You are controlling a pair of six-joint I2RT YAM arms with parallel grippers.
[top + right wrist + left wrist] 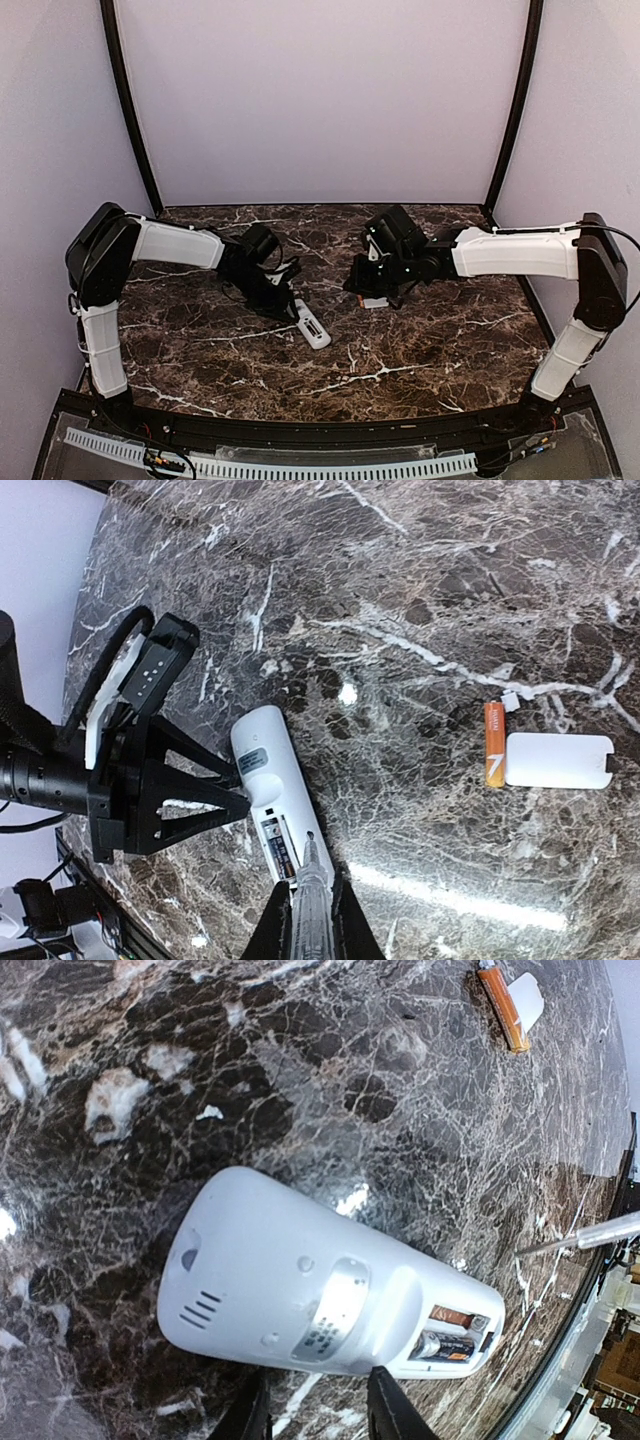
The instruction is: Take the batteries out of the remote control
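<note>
While tools grip remote (300,1290) and rod (312,920), marble table (420,340) meets lilac walls (320,90).

Bright, even overhead light; white glare streaks on glossy table (470,600) (marble); wrist views sharp, slightly distorted.

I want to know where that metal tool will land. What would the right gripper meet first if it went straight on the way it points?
Probably the remote control: the rod held in the right gripper aims at its open battery bay, where one battery remains. Depth is unclear.
</note>
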